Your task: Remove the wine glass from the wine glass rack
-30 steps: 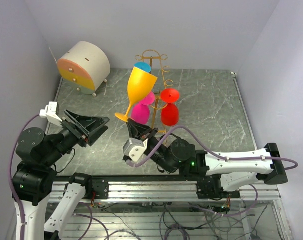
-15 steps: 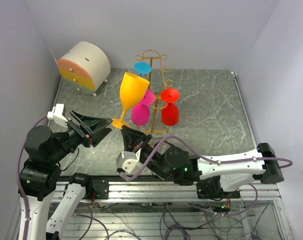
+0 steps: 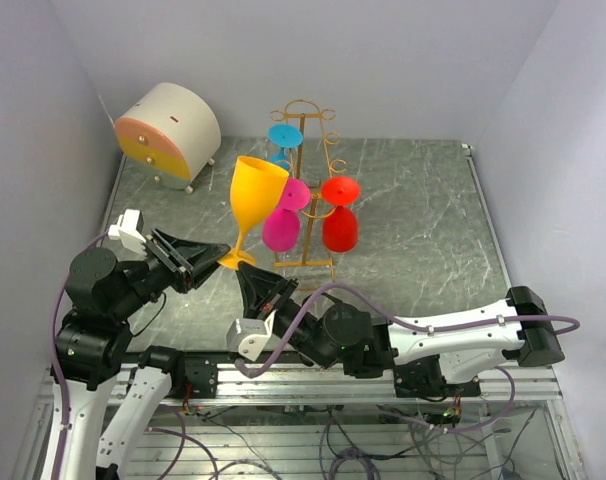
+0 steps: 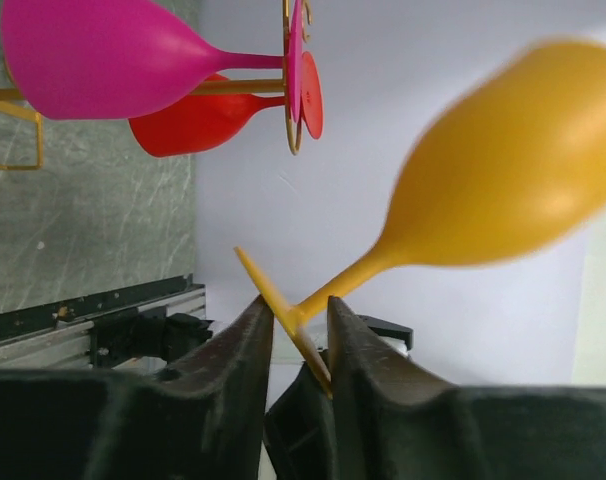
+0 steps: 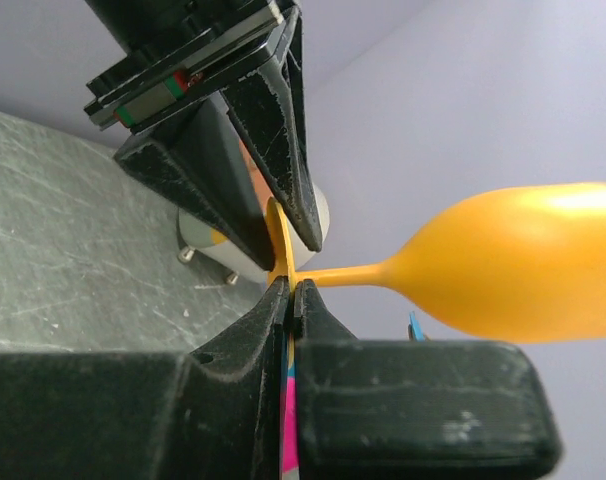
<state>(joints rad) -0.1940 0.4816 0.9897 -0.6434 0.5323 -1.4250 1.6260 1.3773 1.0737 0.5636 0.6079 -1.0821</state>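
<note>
The yellow wine glass (image 3: 256, 190) hangs in the air off the gold wire wine glass rack (image 3: 332, 148), bowl up and tilted. My right gripper (image 3: 245, 272) is shut on the rim of its foot disc, seen at the right gripper (image 5: 292, 290). My left gripper (image 3: 221, 252) has come in from the left, and its jaws are closing around the same foot disc, next to the stem. In the left wrist view the disc sits slanted in the left gripper (image 4: 298, 318), with the wine glass (image 4: 503, 190) bowl to the upper right.
A pink glass (image 3: 281, 228), a red glass (image 3: 340, 228) and a blue glass (image 3: 285, 135) hang upside down on the rack. A round beige drawer cabinet (image 3: 168, 125) stands at the back left. Walls close in the marble table (image 3: 423, 200) on three sides.
The right gripper carried the yellow glass left and nearer, away from the rack. The left gripper moved up to it and narrowed its jaws around the foot.
</note>
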